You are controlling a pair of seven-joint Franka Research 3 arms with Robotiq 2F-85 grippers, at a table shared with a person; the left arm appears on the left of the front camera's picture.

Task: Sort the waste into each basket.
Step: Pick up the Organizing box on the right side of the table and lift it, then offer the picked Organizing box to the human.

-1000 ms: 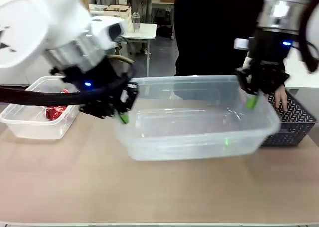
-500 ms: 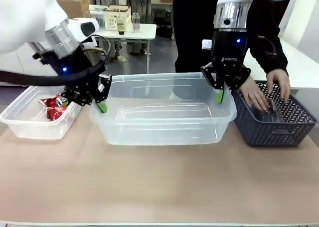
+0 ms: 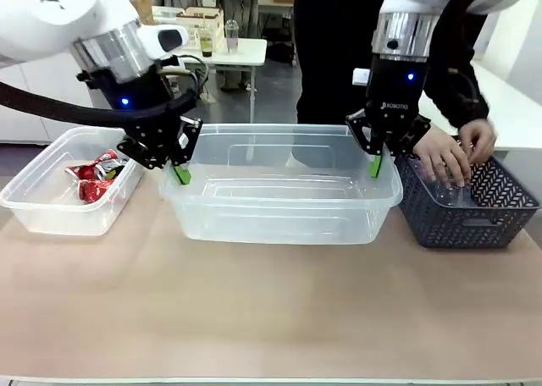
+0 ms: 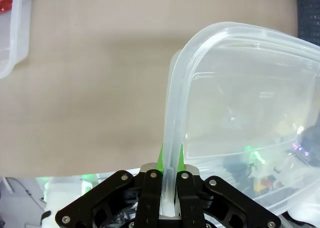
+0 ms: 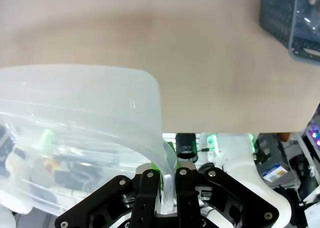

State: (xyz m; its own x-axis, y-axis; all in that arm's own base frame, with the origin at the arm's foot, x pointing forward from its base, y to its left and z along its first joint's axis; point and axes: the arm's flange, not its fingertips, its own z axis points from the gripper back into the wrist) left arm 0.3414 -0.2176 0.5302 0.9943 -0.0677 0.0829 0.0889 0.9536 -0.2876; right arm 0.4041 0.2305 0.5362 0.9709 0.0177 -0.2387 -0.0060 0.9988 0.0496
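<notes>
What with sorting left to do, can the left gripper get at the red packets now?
Probably not: the left gripper grips the large tub by its rim; the red packets lie nearby, uncovered.

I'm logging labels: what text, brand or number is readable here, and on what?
"ROBOTIQ": small white print on the right arm's black tool, barely legible.
Shiny red packets in the small clear plastic tub: print too blurred to read.
Pale box on the far white table: print too small.
</notes>
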